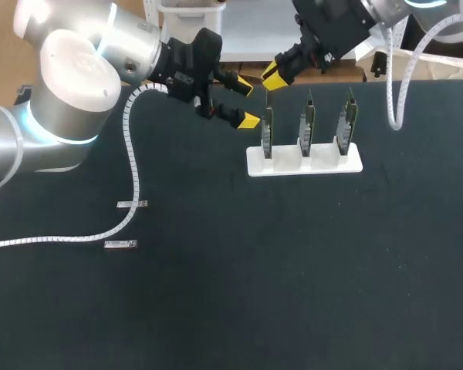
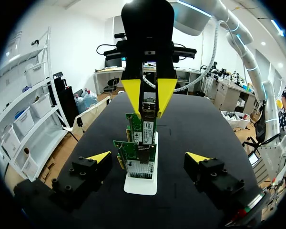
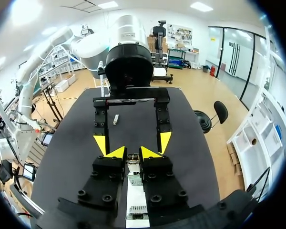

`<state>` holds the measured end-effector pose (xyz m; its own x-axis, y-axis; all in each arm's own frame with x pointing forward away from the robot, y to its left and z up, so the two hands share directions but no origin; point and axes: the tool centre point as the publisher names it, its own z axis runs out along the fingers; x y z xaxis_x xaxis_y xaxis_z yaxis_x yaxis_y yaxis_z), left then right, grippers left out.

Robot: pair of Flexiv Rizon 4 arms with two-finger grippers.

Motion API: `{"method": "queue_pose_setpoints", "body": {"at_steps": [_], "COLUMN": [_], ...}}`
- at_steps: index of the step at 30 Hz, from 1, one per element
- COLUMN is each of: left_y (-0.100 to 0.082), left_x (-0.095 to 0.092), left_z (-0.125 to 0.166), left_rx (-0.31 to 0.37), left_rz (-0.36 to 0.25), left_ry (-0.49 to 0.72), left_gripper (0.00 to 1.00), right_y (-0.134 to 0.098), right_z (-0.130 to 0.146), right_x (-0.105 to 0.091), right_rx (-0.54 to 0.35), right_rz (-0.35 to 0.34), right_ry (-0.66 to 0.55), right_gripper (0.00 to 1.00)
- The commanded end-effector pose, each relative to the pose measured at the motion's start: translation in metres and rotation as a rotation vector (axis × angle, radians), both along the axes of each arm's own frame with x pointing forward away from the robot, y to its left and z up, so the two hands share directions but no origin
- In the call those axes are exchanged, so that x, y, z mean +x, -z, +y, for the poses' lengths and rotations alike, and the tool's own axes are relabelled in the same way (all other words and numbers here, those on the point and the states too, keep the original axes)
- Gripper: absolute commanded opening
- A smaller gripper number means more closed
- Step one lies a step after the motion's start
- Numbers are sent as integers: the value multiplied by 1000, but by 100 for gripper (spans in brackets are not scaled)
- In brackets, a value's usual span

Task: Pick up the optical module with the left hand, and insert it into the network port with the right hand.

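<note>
My right gripper (image 1: 272,75) hangs over the leftmost of three upright green network cards (image 1: 268,129) and is shut on a small silver optical module (image 2: 148,107). The module points down at that card's top edge. In the right wrist view the module (image 3: 132,158) sits pinched between my right gripper's (image 3: 133,153) yellow tips. My left gripper (image 1: 248,100) is open and holds nothing, just left of the cards. Its fingers (image 2: 97,158) point toward the nearest card (image 2: 137,155). Two more modules (image 1: 131,204) lie flat on the table at the left.
The three cards stand in a white holder (image 1: 305,160) at the back middle of the black table. A white ribbed cable (image 1: 131,166) trails from my left arm across the table's left part, next to the second loose module (image 1: 120,244).
</note>
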<state>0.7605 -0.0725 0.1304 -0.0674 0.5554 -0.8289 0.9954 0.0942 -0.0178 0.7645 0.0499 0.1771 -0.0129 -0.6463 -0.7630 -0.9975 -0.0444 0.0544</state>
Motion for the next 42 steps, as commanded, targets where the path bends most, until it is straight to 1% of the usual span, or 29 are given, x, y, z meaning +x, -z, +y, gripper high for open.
{"method": "queue_pose_setpoints", "body": {"at_steps": [1,11,25,42], "left_y": [0,0,0,0], "left_x": [2,2,2,2], "left_z": [-1,-1,-1,-1], "left_rx": [5,5,5,5], "left_rz": [3,3,3,3], "left_ry": [1,1,1,1], "left_gripper": [100,100,100,100], "right_y": [1,0,3,2], "right_z": [0,-1,-3,1], "right_x": [0,3,2,8], "right_rx": [2,1,1,20], "right_rz": [-3,-23,-22,-35], "right_ry": [-3,-13,-30,-26], "right_gripper": [0,0,0,0]}}
